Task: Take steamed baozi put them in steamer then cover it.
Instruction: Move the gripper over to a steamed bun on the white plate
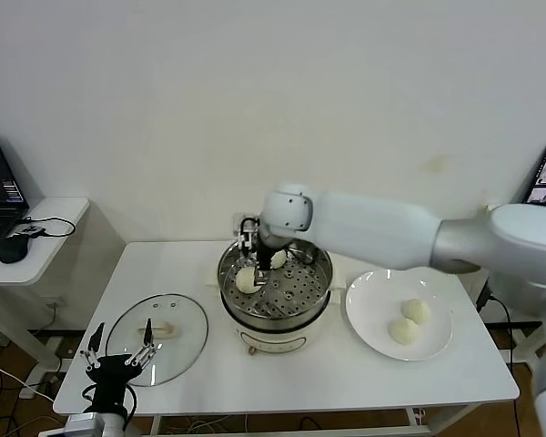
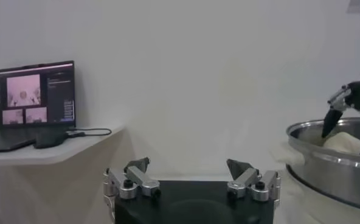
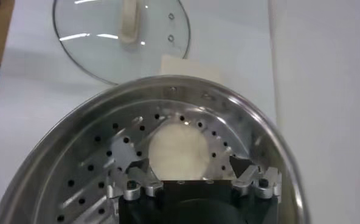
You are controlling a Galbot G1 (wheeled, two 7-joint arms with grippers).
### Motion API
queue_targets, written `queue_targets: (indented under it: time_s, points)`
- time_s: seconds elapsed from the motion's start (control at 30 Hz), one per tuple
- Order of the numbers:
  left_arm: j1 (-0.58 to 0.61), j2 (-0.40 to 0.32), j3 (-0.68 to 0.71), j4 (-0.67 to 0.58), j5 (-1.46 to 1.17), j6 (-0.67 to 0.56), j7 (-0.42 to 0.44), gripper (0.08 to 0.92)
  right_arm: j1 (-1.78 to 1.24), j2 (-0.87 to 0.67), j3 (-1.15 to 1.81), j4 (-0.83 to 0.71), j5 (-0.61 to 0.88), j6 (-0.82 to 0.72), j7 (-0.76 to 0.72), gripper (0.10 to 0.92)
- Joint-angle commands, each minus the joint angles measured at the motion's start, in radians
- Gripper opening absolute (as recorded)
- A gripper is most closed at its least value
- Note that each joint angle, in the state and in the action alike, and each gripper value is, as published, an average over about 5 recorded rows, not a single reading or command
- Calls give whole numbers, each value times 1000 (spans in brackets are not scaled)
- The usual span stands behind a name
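Observation:
The steamer (image 1: 275, 309) stands mid-table with two steamed baozi on its perforated tray, one (image 1: 247, 279) at the left and one (image 1: 278, 259) behind it. My right gripper (image 1: 252, 257) hangs open just above the left one. In the right wrist view that baozi (image 3: 177, 149) lies on the tray (image 3: 95, 158) between the spread fingers (image 3: 137, 169) of the right gripper (image 3: 189, 165), free of them. Two more baozi (image 1: 417, 311) (image 1: 403, 330) rest on the white plate (image 1: 369, 300). The cover (image 1: 156, 337) lies flat at the left. My left gripper (image 1: 118, 350) stays open and empty at the cover's near edge.
A side table at the far left carries a laptop (image 1: 0, 182) and a mouse (image 1: 14, 248). From the left wrist, the left gripper (image 2: 188, 165) faces the wall, with the steamer's rim (image 2: 332, 170) and a laptop (image 2: 37, 97) off to the sides. The cover (image 3: 122, 36) lies left of the steamer.

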Motion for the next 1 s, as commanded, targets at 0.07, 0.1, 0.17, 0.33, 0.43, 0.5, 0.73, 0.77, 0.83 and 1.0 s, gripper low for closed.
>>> queue_targets:
  time_s: [0.07,0.1,0.17,0.33,0.43,0.5,0.73,0.77,0.83,1.0]
  points:
    - [-4,11,6,-6,1,6,2,823,228,-366,-61,249,-97,180,-268,823]
    - [-3,12,8,-7,2,7,2,823,241,-414,-74,275,-124,209,-292,823]
    - [0,12,11,-10,4,7,3,823,246,-517,-90,317,-182,255,-325,823]
    - [10,16,17,-16,10,7,4,823,181,-734,-109,379,-324,332,-348,823]
    - [14,19,17,-18,14,6,5,823,116,-804,-113,382,-399,361,-343,823]
    - [16,19,17,-18,16,7,5,823,60,-835,-91,374,-445,374,-336,823]
    - [22,12,18,-14,24,10,7,823,-227,-857,95,327,-575,387,-296,823]
    - [23,11,18,-13,25,10,7,823,-280,-854,139,318,-591,387,-290,823]
    - [26,9,16,-10,27,10,7,823,-381,-845,227,297,-614,388,-279,823]
    - [28,6,15,-2,34,10,7,823,-578,-800,365,231,-663,393,-252,823]
